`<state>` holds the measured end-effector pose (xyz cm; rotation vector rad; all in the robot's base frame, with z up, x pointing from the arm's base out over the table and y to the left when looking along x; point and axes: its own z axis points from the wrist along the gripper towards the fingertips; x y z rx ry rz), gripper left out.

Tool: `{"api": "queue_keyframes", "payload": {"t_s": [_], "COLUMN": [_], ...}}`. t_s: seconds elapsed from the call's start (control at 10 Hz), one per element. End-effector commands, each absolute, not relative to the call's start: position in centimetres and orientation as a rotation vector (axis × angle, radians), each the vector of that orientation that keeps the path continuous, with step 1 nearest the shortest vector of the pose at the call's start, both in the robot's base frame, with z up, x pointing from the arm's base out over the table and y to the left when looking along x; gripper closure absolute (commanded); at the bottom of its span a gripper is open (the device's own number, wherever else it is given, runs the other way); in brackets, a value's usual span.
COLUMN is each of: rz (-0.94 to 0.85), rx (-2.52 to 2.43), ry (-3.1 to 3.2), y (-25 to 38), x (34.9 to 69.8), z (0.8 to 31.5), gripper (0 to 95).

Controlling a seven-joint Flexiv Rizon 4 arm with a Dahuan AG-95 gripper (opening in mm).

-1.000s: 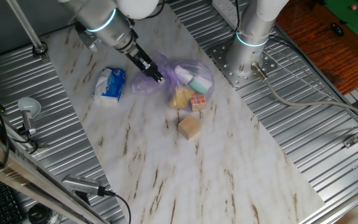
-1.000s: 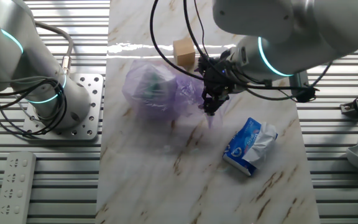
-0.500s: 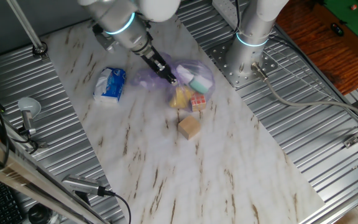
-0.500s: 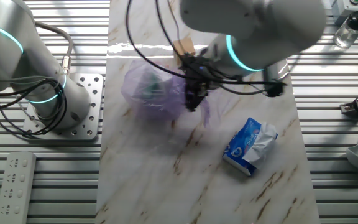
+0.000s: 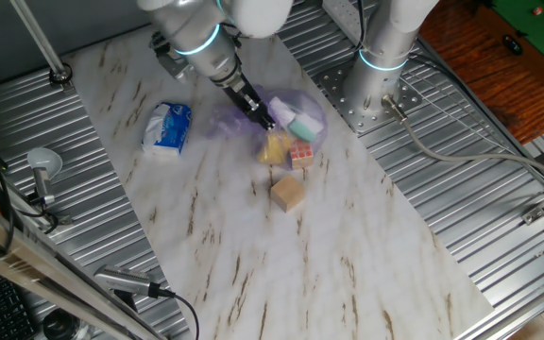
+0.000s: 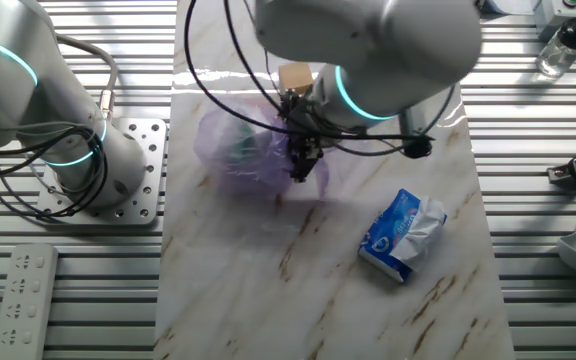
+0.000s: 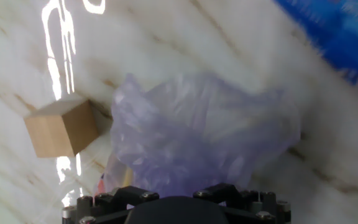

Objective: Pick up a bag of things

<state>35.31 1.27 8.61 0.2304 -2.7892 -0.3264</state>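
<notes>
Purple translucent plastic marks the bag (image 5: pixel 286 118) in the upper centre of one fixed view, lying on the marble-patterned table (image 5: pixel 348 246). Mint-green, white, yellow and pink blocks show through its lower right part. The claw (image 5: pixel 264 121) hovers over the bag's left portion, its dark tip above the film. From the other fixed view, the claw (image 6: pixel 301 168) points down at the right edge of the bag (image 6: pixel 243 150), upper centre of the frame. The jaws are apart, not pinched on the plastic.

In the hand view, crumpled film of the bag (image 7: pixel 197 140) fills the centre, rising directly above the dark body of the claw at the bottom edge.

A tan wooden cube (image 5: pixel 288 194) stands below the bag in one fixed view, apart from it. A blue-and-white packet (image 5: pixel 167 127) lies left of the bag, well clear of the claw. In the hand view the cube (image 7: pixel 61 127) appears at mid left.
</notes>
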Motion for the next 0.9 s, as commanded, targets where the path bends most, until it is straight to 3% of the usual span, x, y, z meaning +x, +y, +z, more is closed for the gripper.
{"api": "queue_keyframes", "payload": {"t_s": [0.1,0.2,0.9], "rz": [-0.312,-0.31,-0.307], "rx": [0.208,0.198,0.226], "ry": [-2.806,-2.821,-2.819], "y": [1.28,1.28,1.2], "x": [35.35,35.35,35.98], "z": [8.37,8.37,8.99], "gripper": [38.0,95.0,95.0]}}
